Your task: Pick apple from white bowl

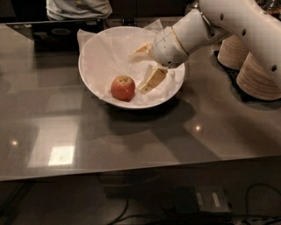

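A small red-orange apple [123, 88] lies in the large white bowl [94, 90], on the crinkled white paper lining it, toward the bowl's front. My gripper [139, 70] is open and empty inside the bowl, just right of the apple and a little above it. One beige finger [141, 50] points left over the paper; the other finger [152, 80] hangs lower, its tip close to the apple's right side. The white arm reaches in from the upper right.
Stacks of beige paper bowls [259, 72] stand at the right edge of the grey glossy table [131, 140]. A person in a grey shirt [78, 8] stands behind the table's far edge. Cables lie on the floor below the front edge.
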Tool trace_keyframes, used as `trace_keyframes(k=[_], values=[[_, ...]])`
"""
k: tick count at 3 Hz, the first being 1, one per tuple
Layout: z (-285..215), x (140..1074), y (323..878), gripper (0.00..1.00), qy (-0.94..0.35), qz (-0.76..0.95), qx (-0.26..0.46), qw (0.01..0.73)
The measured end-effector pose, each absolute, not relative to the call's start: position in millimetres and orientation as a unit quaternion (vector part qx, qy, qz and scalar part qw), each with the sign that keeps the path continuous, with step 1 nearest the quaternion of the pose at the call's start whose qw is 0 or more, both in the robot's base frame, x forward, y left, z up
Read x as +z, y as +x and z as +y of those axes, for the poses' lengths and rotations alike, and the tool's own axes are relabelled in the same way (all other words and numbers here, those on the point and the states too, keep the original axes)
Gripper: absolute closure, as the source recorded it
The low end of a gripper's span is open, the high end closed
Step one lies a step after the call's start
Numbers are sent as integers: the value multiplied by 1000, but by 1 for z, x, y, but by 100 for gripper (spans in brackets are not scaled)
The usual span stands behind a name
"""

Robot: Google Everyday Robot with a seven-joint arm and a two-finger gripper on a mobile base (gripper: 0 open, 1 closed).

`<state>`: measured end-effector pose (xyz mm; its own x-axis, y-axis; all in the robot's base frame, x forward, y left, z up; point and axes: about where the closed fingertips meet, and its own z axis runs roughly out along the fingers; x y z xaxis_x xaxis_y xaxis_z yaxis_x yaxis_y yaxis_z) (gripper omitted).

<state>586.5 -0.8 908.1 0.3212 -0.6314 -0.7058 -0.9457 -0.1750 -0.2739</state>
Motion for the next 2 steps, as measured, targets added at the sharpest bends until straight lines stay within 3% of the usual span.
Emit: trace_keyframes(k=[2], values=[[9, 891, 589, 33, -735, 535, 246, 337]])
